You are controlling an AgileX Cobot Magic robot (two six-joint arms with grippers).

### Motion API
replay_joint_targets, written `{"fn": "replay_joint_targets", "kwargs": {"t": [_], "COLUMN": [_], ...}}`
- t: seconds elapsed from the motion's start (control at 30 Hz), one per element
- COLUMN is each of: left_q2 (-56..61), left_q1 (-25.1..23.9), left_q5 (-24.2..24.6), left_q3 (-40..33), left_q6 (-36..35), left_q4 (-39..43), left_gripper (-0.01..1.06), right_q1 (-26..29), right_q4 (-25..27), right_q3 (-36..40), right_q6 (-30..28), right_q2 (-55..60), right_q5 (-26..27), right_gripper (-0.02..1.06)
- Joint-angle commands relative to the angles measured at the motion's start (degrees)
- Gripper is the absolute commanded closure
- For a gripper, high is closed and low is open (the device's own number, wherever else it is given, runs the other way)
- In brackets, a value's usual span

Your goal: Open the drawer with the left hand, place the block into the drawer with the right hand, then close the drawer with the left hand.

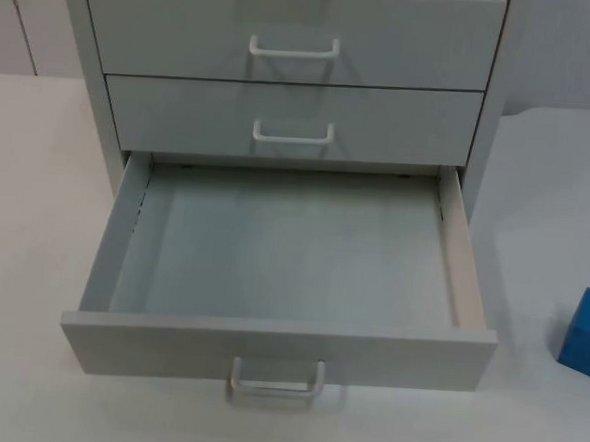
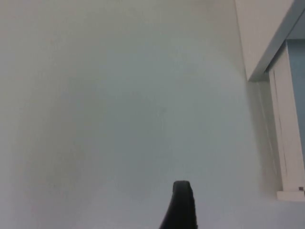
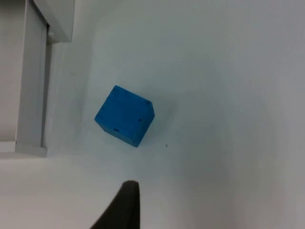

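Drawer open, smooth grey metal, blue cube block on table beside, fingers' state unclear.

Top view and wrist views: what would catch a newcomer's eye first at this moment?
The bottom drawer of the grey cabinet stands pulled out over the white table, its inside bare. A blue block lies on the table to the drawer's right, apart from it, with the right gripper hovering above it. The left gripper hangs over the table left of the cabinet.
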State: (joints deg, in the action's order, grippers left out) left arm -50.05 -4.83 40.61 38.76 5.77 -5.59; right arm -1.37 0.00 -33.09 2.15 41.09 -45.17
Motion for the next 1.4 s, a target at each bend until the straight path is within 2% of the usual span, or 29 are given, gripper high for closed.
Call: {"fn": "replay_joint_targets", "kwargs": {"t": [0.0, 0.13, 0.2, 0.23, 0.27, 0.3, 0.37, 0.47, 0.63, 0.7, 0.83, 0.87, 1.0, 1.03, 1.17, 1.2, 1.3, 1.37], "left_q2": [0.36, 0.36, 0.36, 0.36, 0.36, 0.24, 0.24, 0.24, 0.24, 0.24, 0.24, 0.24, 0.24, 0.24, 0.24, 0.24, 0.24, 0.24], "left_q1": [-0.15, -0.15, -0.15, -0.15, -0.15, -0.15, -0.15, -0.15, -0.15, -0.15, -0.15, -0.15, -0.15, -0.15, -0.15, -0.15, -0.15, -0.15], "left_q5": [-0.21, -0.24, -0.45, -0.45, -0.45, -0.45, -0.70, -0.82, -1.07, -1.07, -1.07, -1.07, -1.07, -1.07, -1.07, -1.07, -1.07, -1.07], "left_q3": [-0.25, -0.25, -0.25, -0.25, -0.25, -0.25, -0.25, -0.25, -0.25, -0.25, -0.25, -0.25, -0.25, -0.25, -0.25, -0.25, -0.25, -0.25], "left_q6": [0.16, 0.44, 0.44, 0.09, 0.09, -0.04, -0.18, -0.18, -0.18, -0.18, -0.18, -0.18, -0.18, -0.18, -0.18, -0.18, -0.18, -0.18], "left_q4": [0.75, 0.75, 0.47, 0.47, 0.47, 0.47, 0.47, 0.58, 0.69, 0.69, 0.69, 0.69, 0.57, 0.57, 0.57, 0.57, 0.57, 0.46], "left_gripper": [0.38, 0.35, 0.21, 0.10, 0.10, 0.00, 0.00, 0.00, 0.00, 0.00, 0.00, 0.00, 0.00, 0.00, 0.00, 0.00, 0.00, 0.00], "right_q1": [0.17, 0.17, 0.17, 0.17, 0.17, 0.17, 0.17, 0.17, -0.30, -2.15, -8.98, -8.98, -15.02, -15.02, -18.88, -18.88, -19.82, -19.82], "right_q4": [0.31, 0.00, 0.00, 0.00, 0.00, 0.31, 0.31, 0.42, 2.28, 2.33, 0.00, 0.00, -6.06, -6.06, -12.42, -12.42, -17.63, -19.15], "right_q3": [-0.33, -0.53, -1.30, -2.13, -2.13, -3.03, -5.58, -7.70, -11.36, -12.88, -15.44, -15.44, -18.45, -18.45, -21.32, -21.32, -22.09, -22.09], "right_q6": [-0.02, -0.02, -0.02, -0.02, -0.02, -0.02, -0.01, -0.01, 1.54, 3.24, 12.22, 12.22, 24.89, 24.89, 35.41, 35.41, 43.52, 46.41], "right_q2": [-0.06, 0.42, 2.10, 3.48, 3.48, 4.88, 8.92, 12.91, 21.78, 26.07, 34.97, 34.97, 43.42, 43.42, 50.69, 50.69, 53.98, 55.43], "right_q5": [0.27, -0.81, -2.32, -3.62, -3.62, -4.80, -6.89, -7.23, -6.13, -4.77, -0.83, -0.83, 2.71, 2.71, 3.23, 3.23, 4.69, 6.13], "right_gripper": [-0.01, -0.01, -0.01, -0.01, -0.01, -0.01, -0.01, -0.01, -0.01, -0.01, -0.01, -0.01, -0.01, -0.01, 0.01, 0.01, 0.04, 0.04]}}
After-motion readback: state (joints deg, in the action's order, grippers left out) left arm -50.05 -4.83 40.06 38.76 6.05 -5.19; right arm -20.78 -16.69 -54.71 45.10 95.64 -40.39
